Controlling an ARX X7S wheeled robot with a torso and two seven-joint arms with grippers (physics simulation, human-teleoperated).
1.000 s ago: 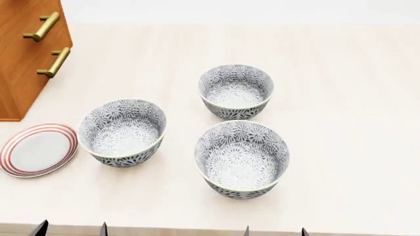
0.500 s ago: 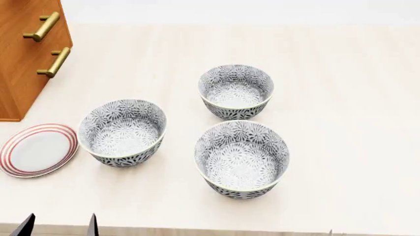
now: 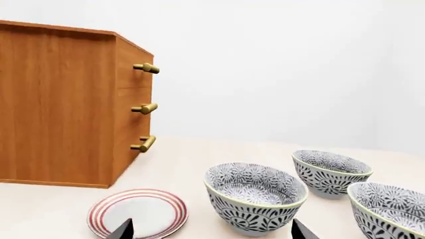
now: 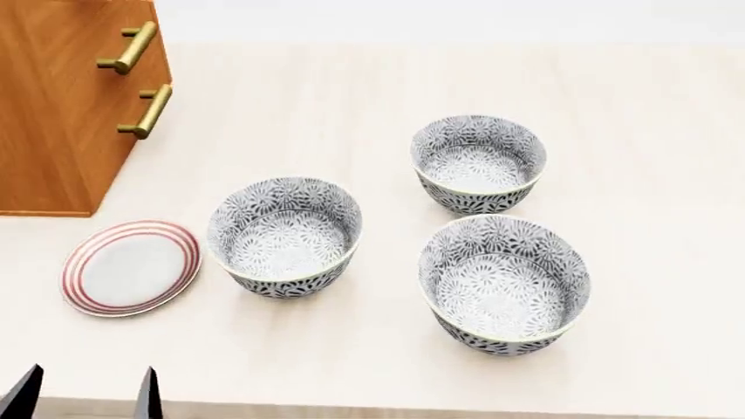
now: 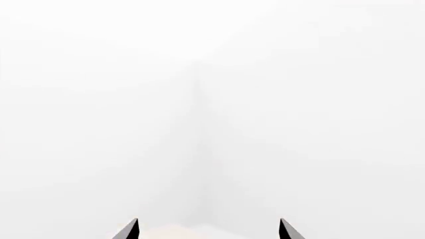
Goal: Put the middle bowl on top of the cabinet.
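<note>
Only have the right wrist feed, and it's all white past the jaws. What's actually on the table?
Observer: Three matching patterned bowls, all upright and empty: the left bowl, the far right bowl and the near right bowl.
Operator: Where's the cabinet?
Observer: The cabinet stands at the table's far left, with its brass handles facing the bowls' side.
Operator: Anything between it and the bowls?
Observer: A red-ringed plate lies flat just in front of the cabinet, beside the left bowl and not touching it.
Operator: Left arm?
Observer: The left gripper is at the near table edge, in front of the plate, with its jaws open and empty.
</note>
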